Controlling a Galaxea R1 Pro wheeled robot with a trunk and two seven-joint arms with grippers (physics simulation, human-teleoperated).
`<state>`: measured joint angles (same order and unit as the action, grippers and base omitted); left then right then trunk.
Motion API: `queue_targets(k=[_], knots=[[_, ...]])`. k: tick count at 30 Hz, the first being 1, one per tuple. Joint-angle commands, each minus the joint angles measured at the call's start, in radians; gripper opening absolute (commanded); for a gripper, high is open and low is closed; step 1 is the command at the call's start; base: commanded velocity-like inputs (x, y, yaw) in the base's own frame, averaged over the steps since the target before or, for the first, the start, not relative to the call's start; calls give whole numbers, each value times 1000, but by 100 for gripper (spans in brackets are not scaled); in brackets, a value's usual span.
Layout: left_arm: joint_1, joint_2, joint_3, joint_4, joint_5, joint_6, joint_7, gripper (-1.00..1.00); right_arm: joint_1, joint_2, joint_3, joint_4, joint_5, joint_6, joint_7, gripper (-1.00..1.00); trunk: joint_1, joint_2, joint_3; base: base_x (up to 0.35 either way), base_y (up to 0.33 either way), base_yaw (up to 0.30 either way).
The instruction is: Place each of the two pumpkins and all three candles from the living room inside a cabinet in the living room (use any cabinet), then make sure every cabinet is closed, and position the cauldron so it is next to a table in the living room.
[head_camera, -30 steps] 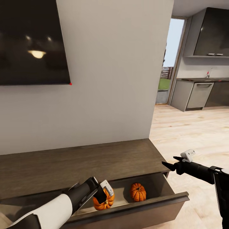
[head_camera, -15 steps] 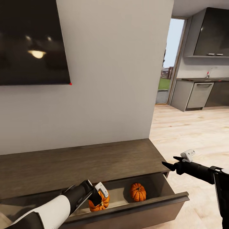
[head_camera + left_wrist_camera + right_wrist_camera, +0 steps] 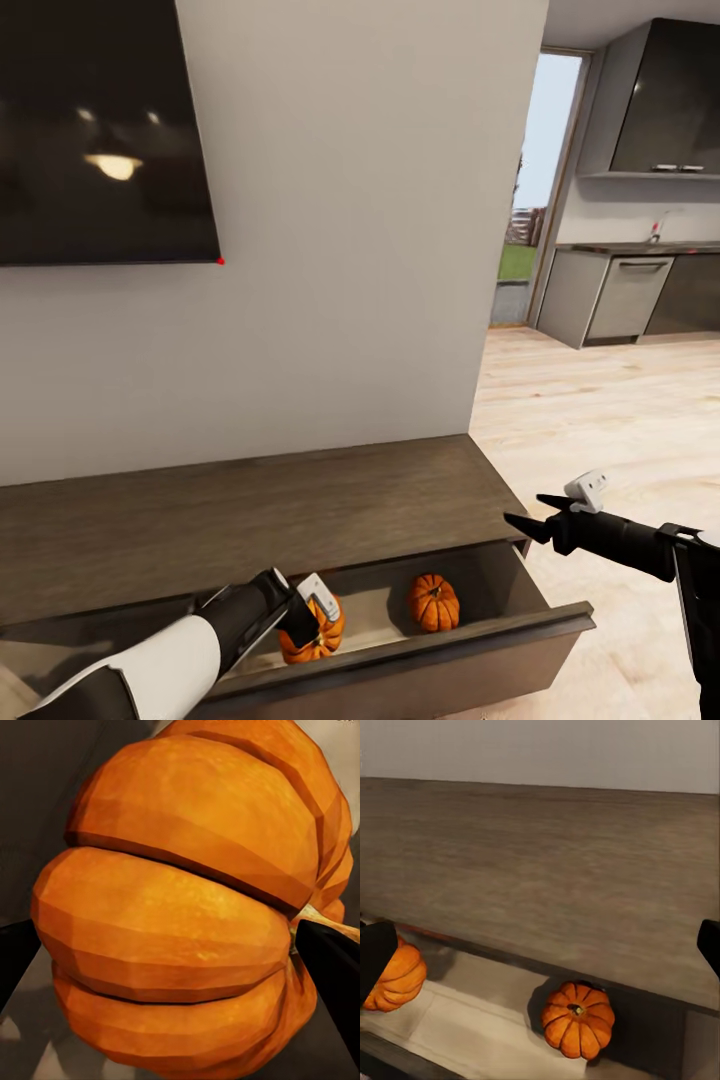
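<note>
The dark-brown cabinet (image 3: 250,510) runs along the wall, with its right-hand drawer (image 3: 450,655) pulled out. One orange pumpkin (image 3: 433,602) rests on the pale drawer floor, also seen in the right wrist view (image 3: 577,1018). A second pumpkin (image 3: 324,640) is low inside the drawer to its left, with my left gripper (image 3: 312,628) shut on it. In the left wrist view this pumpkin (image 3: 180,907) sits between the dark fingers (image 3: 334,967). My right gripper (image 3: 530,512) stands open in the air by the cabinet's right end, holding nothing. Candles, cauldron and table are out of view.
A large black TV (image 3: 100,130) hangs on the grey wall above the cabinet. Right of the wall's end, light wood floor (image 3: 620,420) leads to grey kitchen units (image 3: 625,300) and a glazed door (image 3: 535,190).
My left gripper has carried its pumpkin down and a little left into the drawer, then held still. The right gripper has drifted slightly left.
</note>
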<state>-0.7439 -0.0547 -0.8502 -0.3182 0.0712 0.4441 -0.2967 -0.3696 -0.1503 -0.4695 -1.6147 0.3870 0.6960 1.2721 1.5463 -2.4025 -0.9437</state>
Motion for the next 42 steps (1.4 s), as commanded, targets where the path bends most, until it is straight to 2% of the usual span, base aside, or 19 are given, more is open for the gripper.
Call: queue_targets(k=[1, 2, 10, 12, 16, 20, 26, 31, 34, 38, 42], knots=[[-3, 1, -4, 2, -23, -15, 37, -100, 0, 0, 0, 0, 0, 0, 1, 100, 0, 0, -1, 0, 0, 0], [-3, 1, -4, 2, -23, -18, 37, 100, 0, 0, 0, 0, 0, 0, 2, 100, 0, 0, -1, 0, 0, 0], [-4, 1, -4, 0, -24, -24, 36, 100, 0, 0, 0, 0, 0, 0, 4, 100, 0, 0, -2, 0, 0, 0], [-7, 1, -1, -13, -14, -24, 27, 100, 0, 0, 0, 0, 0, -1, 3, 100, 0, 0, -2, 0, 0, 0], [-3, 4, 62, -95, 32, -11, 21, 100, 0, 0, 0, 0, 0, 0, 3, 100, 0, 0, -2, 0, 0, 0], [-2, 9, 78, -135, 42, -3, 20, 100, 0, 0, 0, 1, 0, -1, 4, 100, 0, 0, -2, 0, 0, 0], [11, 19, 86, -292, 44, 98, 21, 100, 0, 1, 0, 1, 0, -1, 1, 100, 0, 0, -2, 0, 0, 0], [65, 25, 176, -462, 36, 175, 23, 100, 0, 4, 2, 2, 2, -1, -5, 100, 0, 0, -2, 0, 0, 0], [109, 37, 222, -632, 34, 266, 25, 100, 0, 4, 2, 3, 7, -1, -9, 100, 0, 0, -2, 0, 0, 0], [86, 60, 199, -629, 13, 280, 14, 100, -9, -17, 20, -19, 30, -24, -32, 100, 0, 0, -2, -79, 0, 0], [63, 74, 190, -629, 13, 280, 14, 100, -9, -17, 20, -23, 52, -46, -53, 100, 0, 0, -2, -102, 0, 0]])
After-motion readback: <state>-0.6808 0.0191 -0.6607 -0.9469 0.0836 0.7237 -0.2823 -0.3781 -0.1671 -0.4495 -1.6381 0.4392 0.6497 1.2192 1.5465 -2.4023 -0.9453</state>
